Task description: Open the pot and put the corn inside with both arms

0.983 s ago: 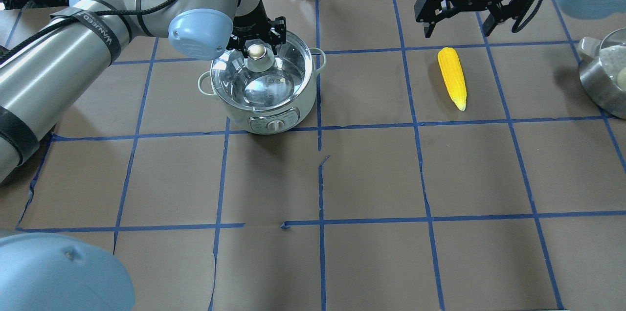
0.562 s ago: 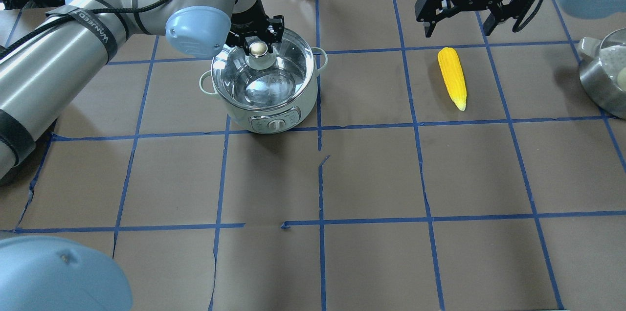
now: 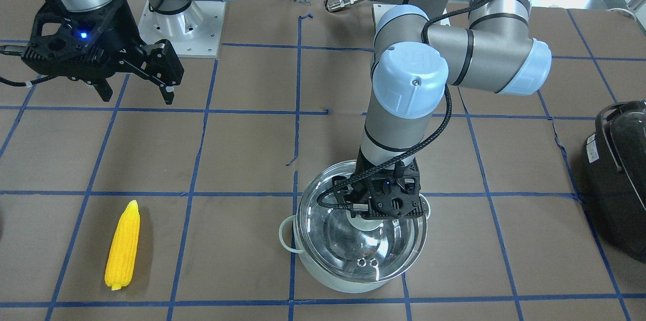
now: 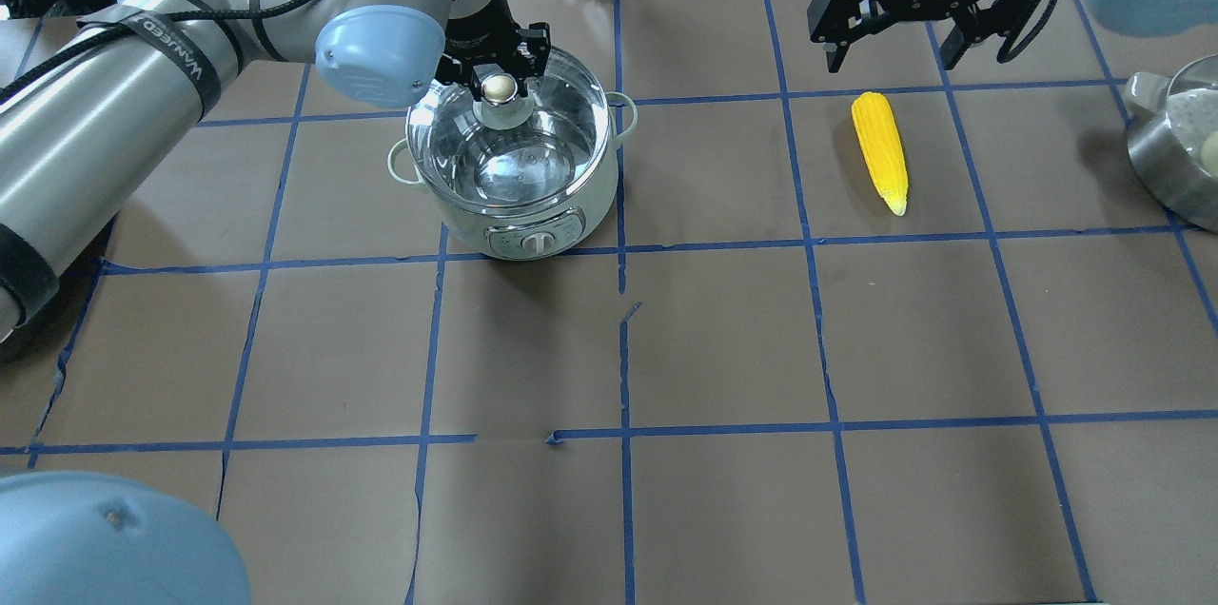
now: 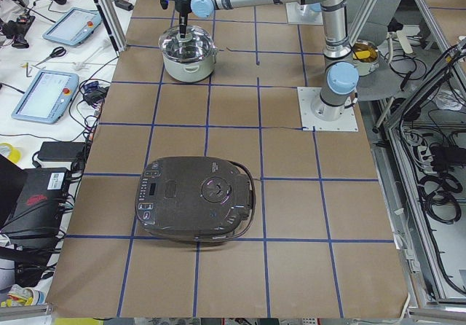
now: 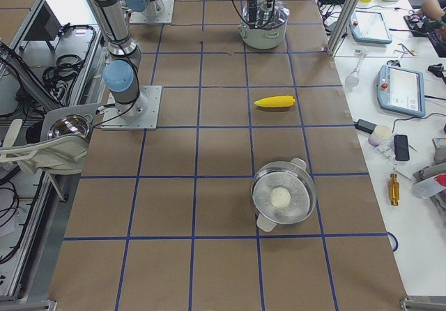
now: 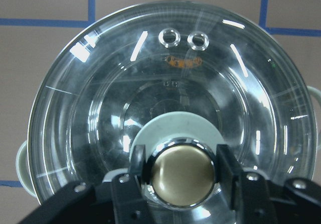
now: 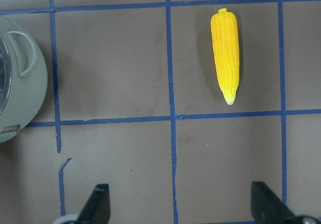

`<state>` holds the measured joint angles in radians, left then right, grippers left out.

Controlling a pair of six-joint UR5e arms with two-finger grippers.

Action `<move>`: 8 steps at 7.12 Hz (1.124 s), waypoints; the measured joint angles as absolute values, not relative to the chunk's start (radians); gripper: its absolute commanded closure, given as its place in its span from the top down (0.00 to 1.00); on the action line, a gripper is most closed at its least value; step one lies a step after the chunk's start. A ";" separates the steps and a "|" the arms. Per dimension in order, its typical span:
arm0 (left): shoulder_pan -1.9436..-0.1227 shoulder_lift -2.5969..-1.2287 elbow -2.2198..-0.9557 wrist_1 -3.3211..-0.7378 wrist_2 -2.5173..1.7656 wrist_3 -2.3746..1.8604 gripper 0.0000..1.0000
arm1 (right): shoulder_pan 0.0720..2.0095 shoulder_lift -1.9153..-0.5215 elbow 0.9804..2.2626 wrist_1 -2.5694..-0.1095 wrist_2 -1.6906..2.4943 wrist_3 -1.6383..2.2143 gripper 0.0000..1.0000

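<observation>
The mint-white pot (image 4: 519,226) stands left of the table's middle, dial facing me. My left gripper (image 4: 499,89) is shut on the metal knob (image 7: 181,174) of the glass lid (image 4: 514,153) and holds the lid slightly above the pot's rim. The front-facing view shows the lid (image 3: 363,248) over the pot (image 3: 323,283). The yellow corn (image 4: 880,151) lies flat to the right, tip toward me. My right gripper (image 4: 894,53) is open and empty, hovering beyond the corn's blunt end. The right wrist view shows the corn (image 8: 226,58) ahead of the open fingers.
A black appliance with a handle (image 3: 618,179) sits at the table's end on my left. An open steel pot stands at the right edge. Blue tape lines grid the brown table cover (image 4: 723,348).
My left gripper, shut on the knob, has risen a little and drawn the lid up and slightly away from me. The right gripper and the corn have not moved.
</observation>
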<state>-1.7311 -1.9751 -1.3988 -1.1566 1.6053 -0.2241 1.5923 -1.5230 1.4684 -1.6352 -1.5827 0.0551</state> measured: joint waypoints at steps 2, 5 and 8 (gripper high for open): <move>-1.641 -1.943 -1.391 -1.190 1.604 -0.137 0.29 | 1.593 -1.523 1.468 -1.635 -1.582 0.055 1.00; -1.424 -1.910 -1.425 -1.222 1.554 0.124 0.24 | 1.592 -1.523 1.468 -1.635 -1.583 0.054 1.00; -1.223 -1.903 -1.546 -1.187 1.533 0.369 0.18 | 1.593 -1.523 1.469 -1.635 -1.583 0.055 1.00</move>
<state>-1.2230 -1.9029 -1.5460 -1.1872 1.5334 0.3691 1.5927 -1.5232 1.4694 -1.6352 -1.5830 0.0552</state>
